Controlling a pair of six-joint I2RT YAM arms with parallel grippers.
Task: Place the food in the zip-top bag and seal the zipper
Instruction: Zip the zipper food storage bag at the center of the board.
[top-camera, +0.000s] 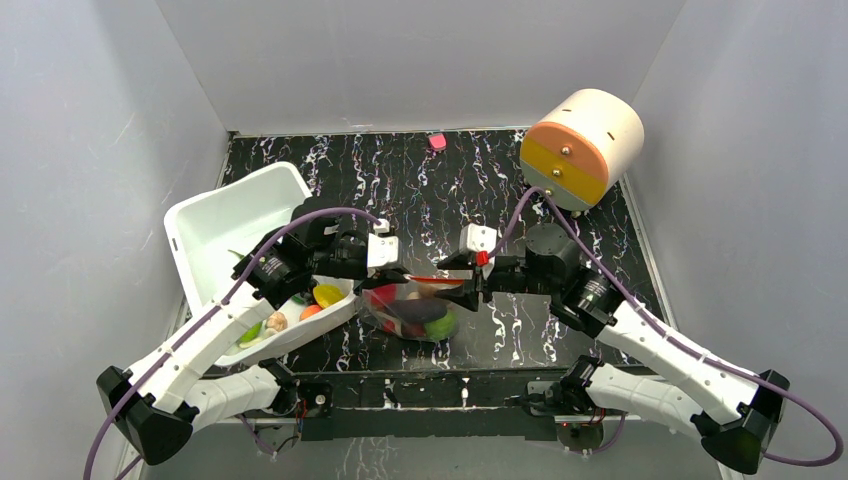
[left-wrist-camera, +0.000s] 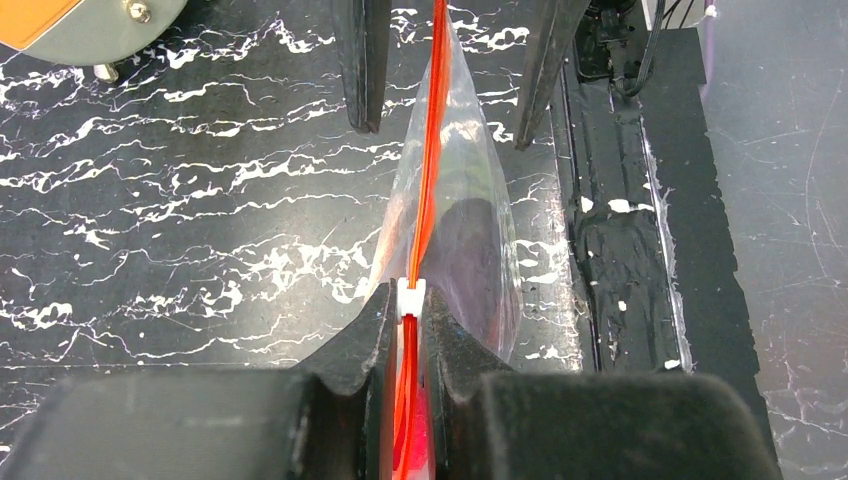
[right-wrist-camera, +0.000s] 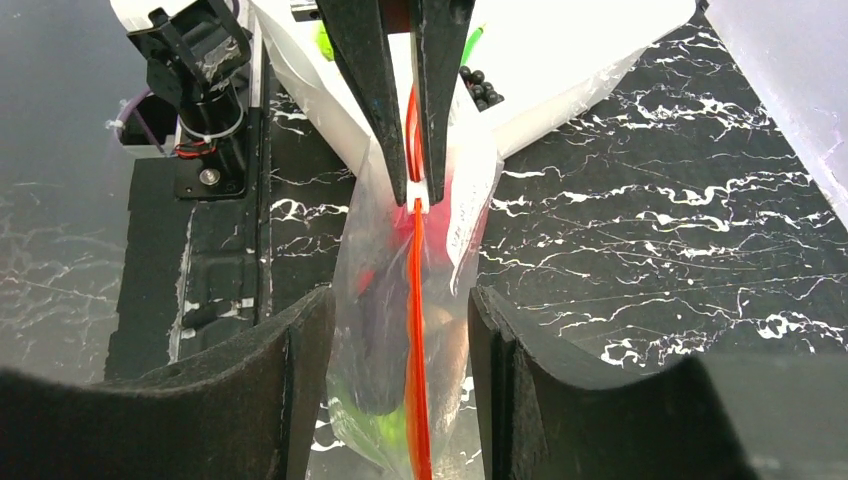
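- The black marbled table (top-camera: 560, 200) takes up the floor between grey walls. Its far half and right side are mostly bare.
- A white tub (top-camera: 215, 235) sits tilted at the left edge. What lies in its deep part cannot be made out.
- A cream drum (top-camera: 585, 145) with an orange and yellow face stands at the far right corner, well apart from the bag.
- The near part of the tub holds a yellow piece (top-camera: 327, 294), an orange piece (top-camera: 310, 311), a green piece (top-camera: 250, 333) and a tan piece (top-camera: 276, 321). The right wrist view also shows black grapes (right-wrist-camera: 480, 85) there.
- The clear bag (top-camera: 415, 320) lies between the two arms, near the table's near edge and just beside the tub. Inside it are a purple eggplant (top-camera: 425, 310), a green fruit (top-camera: 443, 325) and something red (top-camera: 383, 295).
- The left gripper (left-wrist-camera: 410, 300) is clenched on the end of the zipper (left-wrist-camera: 432, 150), right at its white end piece (left-wrist-camera: 411, 297).
- The right gripper (right-wrist-camera: 400, 300) is released. Its fingers (right-wrist-camera: 300, 380) stand wide on either side of the bag's top, and the orange-red strip runs between them untouched.
- A small pink piece (top-camera: 437, 142) lies at the far edge.
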